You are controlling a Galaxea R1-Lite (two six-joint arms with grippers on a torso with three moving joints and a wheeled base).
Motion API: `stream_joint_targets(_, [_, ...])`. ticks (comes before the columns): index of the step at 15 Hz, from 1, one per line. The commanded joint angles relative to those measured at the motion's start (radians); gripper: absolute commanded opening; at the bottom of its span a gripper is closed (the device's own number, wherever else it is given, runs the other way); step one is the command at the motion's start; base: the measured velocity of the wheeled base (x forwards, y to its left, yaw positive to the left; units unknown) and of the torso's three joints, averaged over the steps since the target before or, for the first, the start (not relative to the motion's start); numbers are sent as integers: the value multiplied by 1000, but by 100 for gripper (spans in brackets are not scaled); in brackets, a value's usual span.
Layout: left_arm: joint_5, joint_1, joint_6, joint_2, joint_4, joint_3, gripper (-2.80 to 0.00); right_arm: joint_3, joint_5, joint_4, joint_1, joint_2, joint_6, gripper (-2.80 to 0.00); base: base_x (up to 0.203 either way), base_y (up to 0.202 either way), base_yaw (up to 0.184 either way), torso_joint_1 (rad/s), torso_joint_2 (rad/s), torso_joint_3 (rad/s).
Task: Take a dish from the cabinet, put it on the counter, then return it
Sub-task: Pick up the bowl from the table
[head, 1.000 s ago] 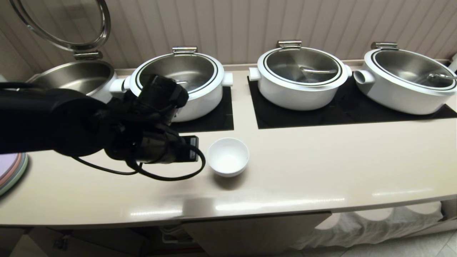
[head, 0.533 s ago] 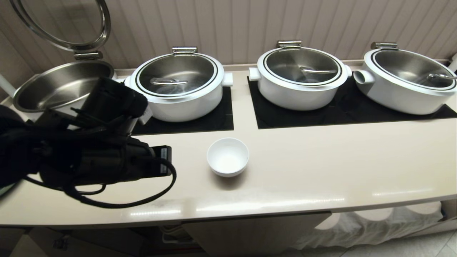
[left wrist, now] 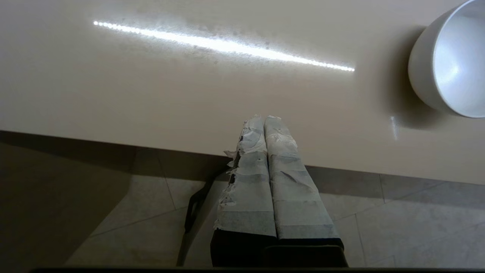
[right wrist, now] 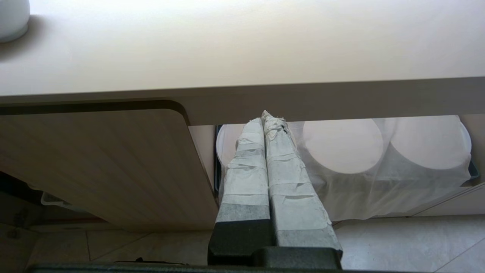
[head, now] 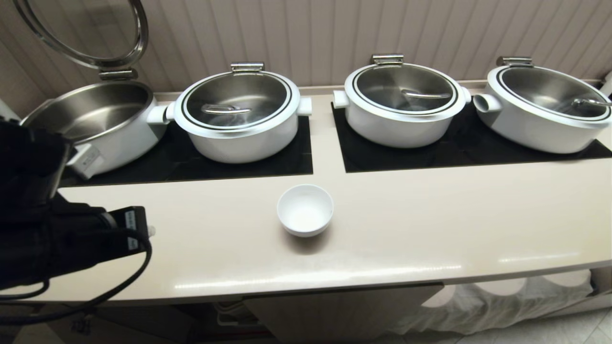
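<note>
One dish (head: pixel 305 210) is seen upright on the counter (head: pixel 430 224), before four white warming pots (head: pixel 400 105). The left gripper (left wrist: pixel 264 120), clenched on nothing, is held over the counter's left front edge; the right gripper (right wrist: pixel 267 118), likewise closed and empty, is parked below by the cabinet (right wrist: pixel 98 163).

Four white pots (head: pixel 400 105) along the wall — leftmost lid (head: pixel 81 31) raised.
</note>
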Motion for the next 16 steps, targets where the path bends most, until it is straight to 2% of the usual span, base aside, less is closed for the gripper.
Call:
stream_joint_targets(1, [4, 59, 0, -131, 2, 82, -280, 0, 0, 0, 0, 0, -1, -280, 0, 0, 0, 0, 0, 0])
stream_joint_targets(3, [5, 127, 20, -196, 2, 144, -280, 0, 0, 0, 0, 0, -1, -280, 0, 0, 0, 0, 0, 0])
stream_joint_targets(6, [6, 174, 111, -297, -17, 216, -280, 0, 0, 0, 0, 0, -1, -280, 0, 0, 0, 0, 0, 0])
stream_joint_targets(8, [12, 185, 170, -367, -124, 314, -280, 0, 0, 0, 1, 0, 0, -280, 0, 0, 0, 0, 0, 0])
stream_joint_targets(11, [88, 229, 267, -448, -300, 472, -280, 0, 0, 0, 0, 0, -1, -280, 0, 0, 0, 0, 0, 0])
stream_joint_targets(13, [100, 288, 321, -512, -353, 539, -280, 0, 0, 0, 0, 0, 0, -280, 0, 0, 0, 0, 0, 0])
stream_joint_targets(16, [79, 362, 393, -611, -382, 642, -280, 0, 0, 0, 0, 0, 0, -280, 0, 0, 0, 0, 0, 0])
